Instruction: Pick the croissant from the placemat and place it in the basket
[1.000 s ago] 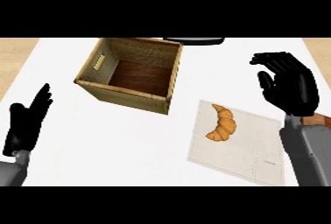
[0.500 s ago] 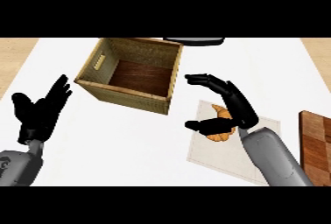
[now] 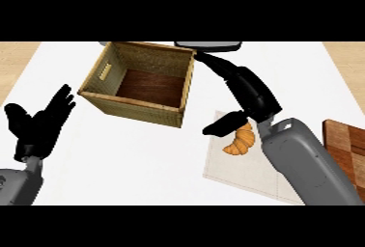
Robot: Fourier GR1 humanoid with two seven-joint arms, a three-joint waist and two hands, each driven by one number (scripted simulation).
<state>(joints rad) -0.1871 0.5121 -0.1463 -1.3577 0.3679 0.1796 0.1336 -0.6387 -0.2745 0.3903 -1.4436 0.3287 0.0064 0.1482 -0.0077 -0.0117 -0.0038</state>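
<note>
The croissant (image 3: 240, 140) lies on the placemat (image 3: 235, 176), just right of the wicker basket (image 3: 143, 82). The right hand (image 3: 242, 89) hovers above it with fingers straight and thumb apart, holding nothing, apparently positioned for grasping. The left hand (image 3: 39, 125) rests spread at the view's left.

No readable text, label, brand, number or sign anywhere: none on the basket (image 3: 143, 87), the placemat (image 3: 235, 169), the croissant (image 3: 240, 141) or the wooden board (image 3: 345, 149) (only plain weave, cloth and wood grain).
</note>
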